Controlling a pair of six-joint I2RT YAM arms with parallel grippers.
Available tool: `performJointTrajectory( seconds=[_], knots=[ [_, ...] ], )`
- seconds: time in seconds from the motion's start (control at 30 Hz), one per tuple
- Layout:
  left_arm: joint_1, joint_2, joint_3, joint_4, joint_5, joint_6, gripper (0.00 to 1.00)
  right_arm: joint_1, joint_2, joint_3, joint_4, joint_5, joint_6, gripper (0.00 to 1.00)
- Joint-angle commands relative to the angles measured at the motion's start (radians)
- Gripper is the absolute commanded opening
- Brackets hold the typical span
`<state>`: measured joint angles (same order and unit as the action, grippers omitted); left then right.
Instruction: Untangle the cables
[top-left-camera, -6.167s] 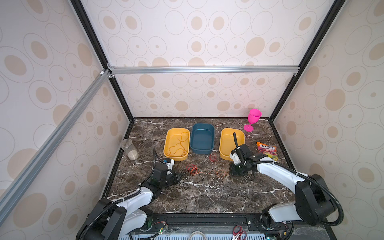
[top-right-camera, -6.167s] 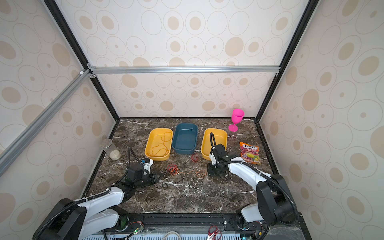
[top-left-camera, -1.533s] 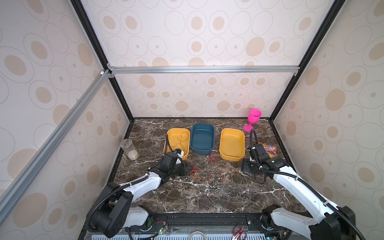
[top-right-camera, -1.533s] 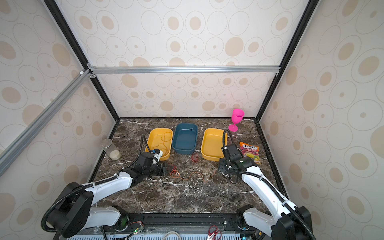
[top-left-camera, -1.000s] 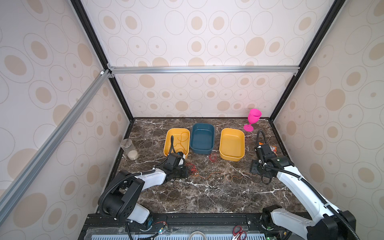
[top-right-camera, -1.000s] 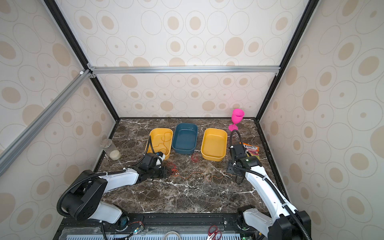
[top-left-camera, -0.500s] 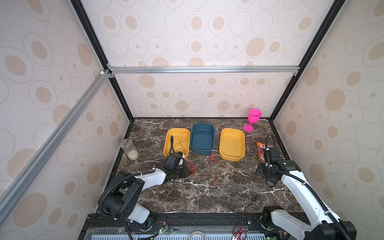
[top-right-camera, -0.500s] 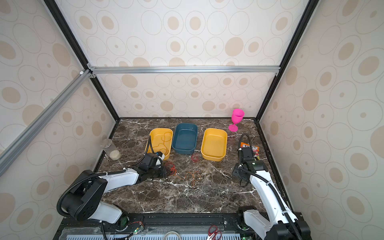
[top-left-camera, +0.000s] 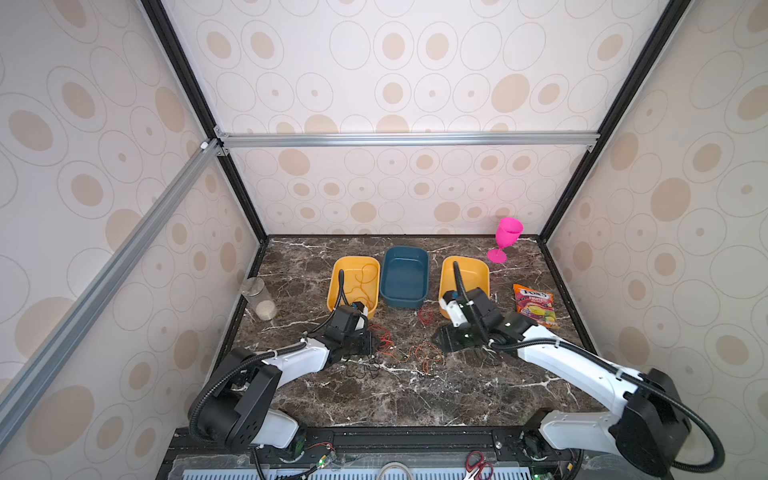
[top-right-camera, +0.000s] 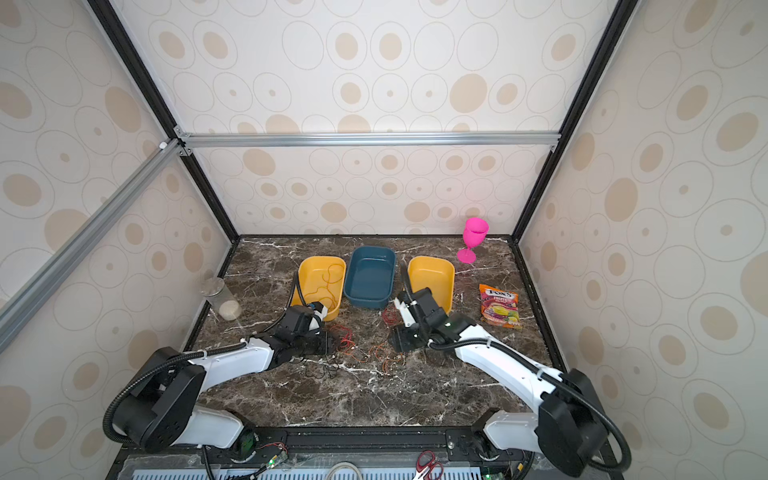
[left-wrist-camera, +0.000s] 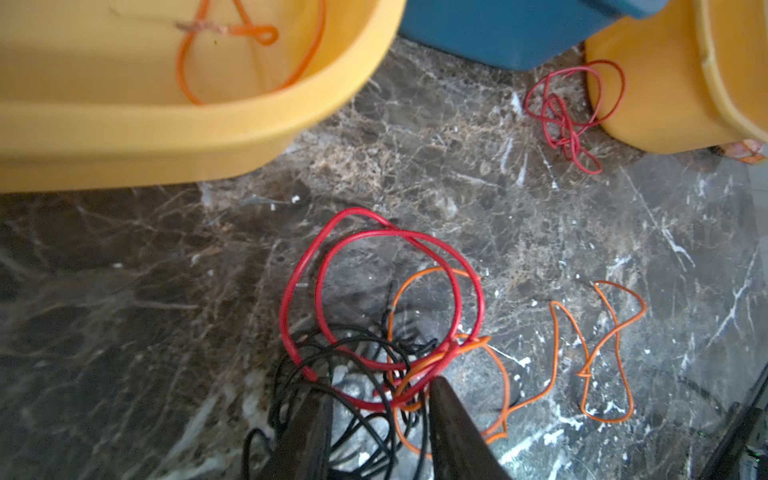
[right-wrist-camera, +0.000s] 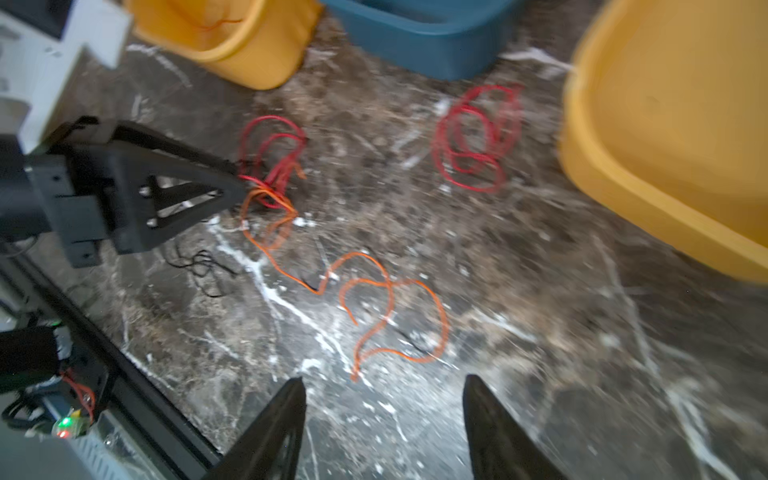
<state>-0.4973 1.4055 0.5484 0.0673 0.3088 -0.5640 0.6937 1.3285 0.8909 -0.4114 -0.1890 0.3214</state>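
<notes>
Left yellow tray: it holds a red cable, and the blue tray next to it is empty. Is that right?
Not quite. The left yellow tray holds an orange cable, not a red one; the left wrist view shows it. The blue tray next to it is indeed empty, as a top view shows.

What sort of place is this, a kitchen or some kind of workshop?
Probably a robot test booth, not a home: patterned wall panels in an aluminium frame, two white robot arms mounted along the front edge, and trays and loose cables on a marble-look tabletop.
</notes>
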Motion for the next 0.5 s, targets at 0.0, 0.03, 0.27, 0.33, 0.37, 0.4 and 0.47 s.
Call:
performJointTrajectory(
  seconds=[0.0,0.03,0.27,0.33,0.37,0.4,0.47],
  knots=[
    [0.006,-0.044,0.003,-0.031,0.001,-0.002,0.40,0.058,0.101,0.039,0.132,-0.070,-0.088,0.62],
    [0.005,-0.051,0.004,-0.036,0.000,-0.001,0.40,0.073,0.129,0.047,0.160,-0.080,-0.098,0.61],
    [0.008,-0.081,0.016,-0.053,0.009,0.028,0.47,0.119,0.270,0.062,0.255,-0.191,-0.122,0.54],
    [0.009,-0.064,0.024,-0.057,0.016,0.046,0.49,0.127,0.303,0.077,0.256,-0.210,-0.130,0.54],
    [0.009,-0.046,0.033,-0.070,0.010,0.056,0.49,0.132,0.323,0.090,0.248,-0.220,-0.134,0.54],
    [0.012,-0.034,0.041,-0.082,0.004,0.063,0.49,0.138,0.338,0.100,0.241,-0.220,-0.139,0.54],
    [0.012,-0.023,0.049,-0.085,-0.004,0.067,0.49,0.153,0.368,0.115,0.247,-0.215,-0.145,0.54]
  ],
)
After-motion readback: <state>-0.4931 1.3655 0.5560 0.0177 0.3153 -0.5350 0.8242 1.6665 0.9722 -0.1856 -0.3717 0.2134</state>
